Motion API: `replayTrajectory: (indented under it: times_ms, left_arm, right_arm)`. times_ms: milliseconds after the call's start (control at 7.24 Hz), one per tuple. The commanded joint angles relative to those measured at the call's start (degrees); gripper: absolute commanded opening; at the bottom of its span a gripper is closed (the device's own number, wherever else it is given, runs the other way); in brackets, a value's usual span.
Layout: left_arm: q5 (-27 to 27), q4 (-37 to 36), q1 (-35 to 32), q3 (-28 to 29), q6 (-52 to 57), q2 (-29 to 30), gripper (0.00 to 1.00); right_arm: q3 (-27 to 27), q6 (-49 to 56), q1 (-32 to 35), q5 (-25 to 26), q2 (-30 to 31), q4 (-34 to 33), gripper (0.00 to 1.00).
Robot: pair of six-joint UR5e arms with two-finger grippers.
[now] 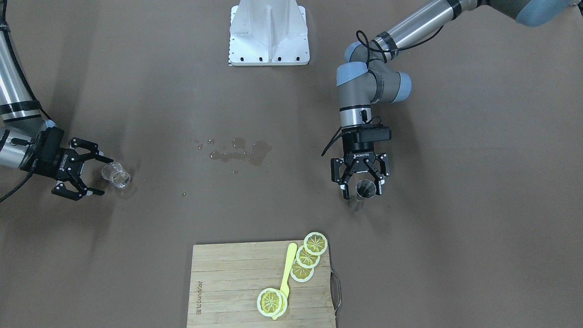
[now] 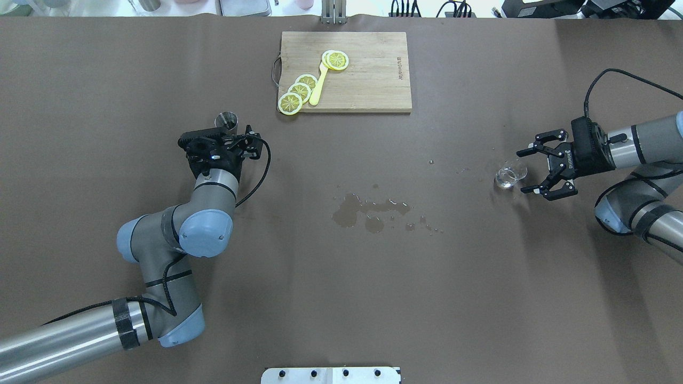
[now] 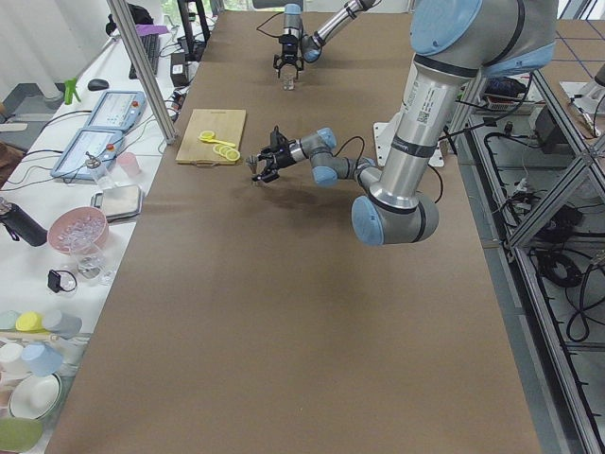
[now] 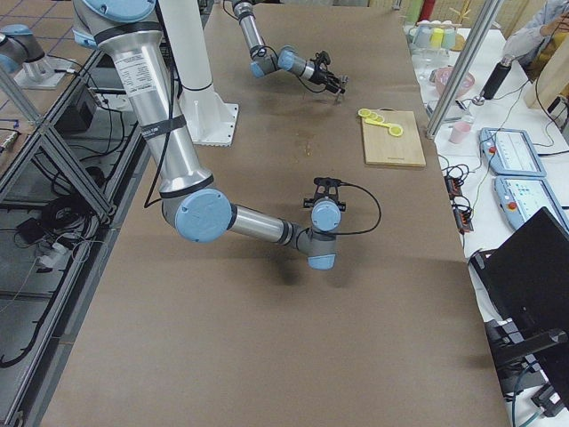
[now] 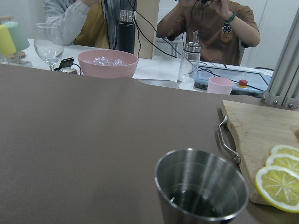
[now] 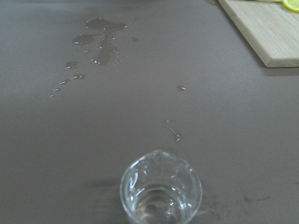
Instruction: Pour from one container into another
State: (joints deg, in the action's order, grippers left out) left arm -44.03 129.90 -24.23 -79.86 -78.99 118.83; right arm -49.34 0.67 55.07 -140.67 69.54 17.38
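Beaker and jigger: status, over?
Left gripper open, straddling jigger. Right gripper open, just short of beaker. Both containers upright. Spilled puddle between them.

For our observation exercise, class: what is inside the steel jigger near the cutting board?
The steel jigger shows brushed inner walls and a dark, glinting bottom, possibly a little liquid. How much cannot be told; its lower cone is out of frame.

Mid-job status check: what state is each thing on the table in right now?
Small clear glass beaker: upright on table, not gripped.
Shiny steel hourglass jigger: upright, liquid seemingly inside.
Left gripper: open around jigger.
Right gripper: open, beaker at its fingertips.
Spilled puddle: wet, mid-table.
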Motion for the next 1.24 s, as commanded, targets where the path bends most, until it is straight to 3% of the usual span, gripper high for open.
replayTrajectory:
  times_ms: [0,553,1106]
  left_arm:
    - [2.36,0.0,0.15,2.42,0.06,1.23,0.91]
    - [8.86,0.35,1.02,4.36,-0.46,1.4,0.9]
    - [8.97,0.35,1.99,5.85,-0.47,2.11,0.86]
  right_arm:
    - [0.12,-0.14,-0.93,1.18,-0.37,-0.33,0.93]
    - [0.12,-1.89,-1.72,1.62,-1.16,-1.56,0.9]
    - [0.03,-4.35,-2.25,2.24,-1.16,-1.56,0.81]
